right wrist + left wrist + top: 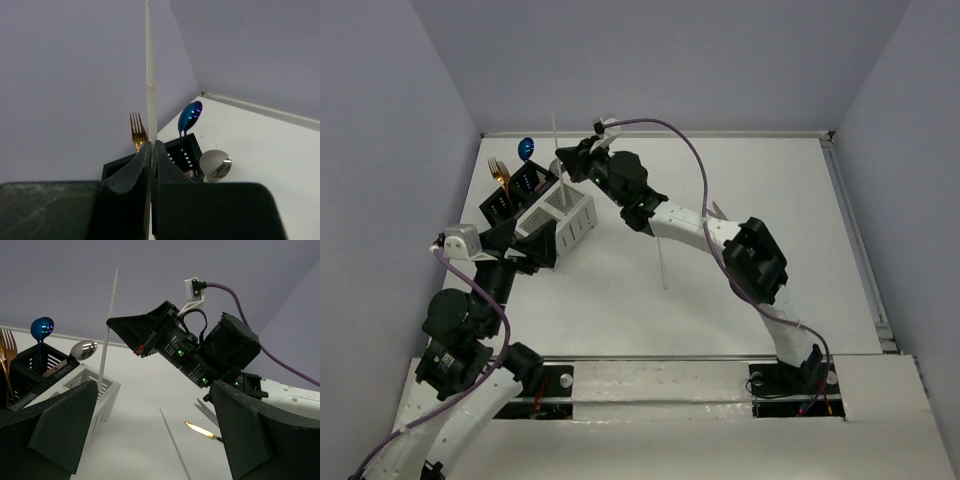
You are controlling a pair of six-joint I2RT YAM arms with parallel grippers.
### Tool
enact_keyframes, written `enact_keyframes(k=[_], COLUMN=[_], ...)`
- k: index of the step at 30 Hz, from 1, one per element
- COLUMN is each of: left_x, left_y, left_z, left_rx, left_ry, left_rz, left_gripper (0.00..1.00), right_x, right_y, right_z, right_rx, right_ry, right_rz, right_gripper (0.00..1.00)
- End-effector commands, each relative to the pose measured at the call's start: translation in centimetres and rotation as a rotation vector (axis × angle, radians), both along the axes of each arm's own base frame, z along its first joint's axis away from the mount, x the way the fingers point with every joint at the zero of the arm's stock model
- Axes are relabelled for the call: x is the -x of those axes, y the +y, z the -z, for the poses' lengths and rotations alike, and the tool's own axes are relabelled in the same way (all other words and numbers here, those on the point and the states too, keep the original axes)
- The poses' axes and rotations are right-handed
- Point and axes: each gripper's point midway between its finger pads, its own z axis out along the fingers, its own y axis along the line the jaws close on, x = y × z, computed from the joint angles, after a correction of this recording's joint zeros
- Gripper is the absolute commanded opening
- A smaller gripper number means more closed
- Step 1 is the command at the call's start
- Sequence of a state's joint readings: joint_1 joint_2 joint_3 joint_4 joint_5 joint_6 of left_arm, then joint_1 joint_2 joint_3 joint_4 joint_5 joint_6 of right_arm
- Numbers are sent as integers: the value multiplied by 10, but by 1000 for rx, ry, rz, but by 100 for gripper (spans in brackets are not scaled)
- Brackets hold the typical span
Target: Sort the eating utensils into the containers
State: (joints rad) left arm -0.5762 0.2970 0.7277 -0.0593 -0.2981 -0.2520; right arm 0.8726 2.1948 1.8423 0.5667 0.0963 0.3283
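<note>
My right gripper [568,165] is shut on a white chopstick [554,130], which it holds upright over the white caddy [567,215]. In the left wrist view the chopstick [109,325] reaches down to the white caddy's [97,390] top. The black caddy [515,192] beside it holds a blue spoon [190,116], a gold fork [136,132] and a silver spoon [215,165]. In the right wrist view the jaws [152,150] pinch the chopstick [149,75]. My left gripper [525,245] is open with nothing in it, just in front of the caddies.
A second white chopstick [662,262] lies near the middle of the table, under the right arm. A knife [202,430] and another blade [206,412] lie near it. The side walls close in on the left and right.
</note>
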Motion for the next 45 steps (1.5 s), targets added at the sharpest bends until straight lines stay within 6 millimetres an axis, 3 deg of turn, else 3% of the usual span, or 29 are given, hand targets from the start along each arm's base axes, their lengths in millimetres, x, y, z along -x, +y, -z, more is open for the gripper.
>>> enact_keyframes(k=[1,3,4,6,7,8,11,19,29,31,32,33,35,36,42,43,44,45], left_x=[-2,-2,-3,-5,-5,-4,-3,-2,-2,-2,-1,-1,-2,-2,-1,-1,-1,0], left_y=[0,0,0,2,0,2,5,3,3,4,5,5,5,5,4,4,4,5], left_z=[-3,-2,-1,1,2,2,0,0,0,-1,-1,-1,0,-1,-1,-1,-1,-2], left_rx=[0,-3,-3,-8,-9,-8,0,0,3,4,3,6,4,6,4,4,7,10], left_ry=[-15,-12,-10,-1,3,3,-5,-4,-5,-9,-9,-10,-9,-8,-9,-11,-13,-17], left_rz=[-6,-11,-14,-28,-22,-29,-37,-29,-29,-32,-34,-35,-37,-38,-32,-31,-31,-31], left_gripper=[99,99,99,99,99,99,99,99,99,99,99,99,99,99,99,99,99,99], right_x=[17,22,26,37,34,42,53,52,69,71,73,76,77,80,84,91,88,92], right_y=[26,37,50,66,72,79,90,89,90,89,89,91,91,88,68,59,49,43], right_z=[-54,-53,-39,-42,-28,-28,-17,3,28,25,22,18,12,0,-20,-39,-23,-22], right_rx=[-131,-131,-116,-117,-101,-101,-79,-19,31,38,44,60,85,79,103,76,103,106], right_ry=[-137,-141,-127,-136,-130,-135,-150,-147,-134,-146,-156,-165,-190,-206,-193,-189,-150,-133], right_rz=[-68,-93,-113,-145,-147,-162,-177,-169,-228,-231,-239,-259,-265,-268,-258,-260,-253,-255], right_gripper=[0,0,0,0,0,0,0,0,0,9,18,39,52,61,65,65,64,64])
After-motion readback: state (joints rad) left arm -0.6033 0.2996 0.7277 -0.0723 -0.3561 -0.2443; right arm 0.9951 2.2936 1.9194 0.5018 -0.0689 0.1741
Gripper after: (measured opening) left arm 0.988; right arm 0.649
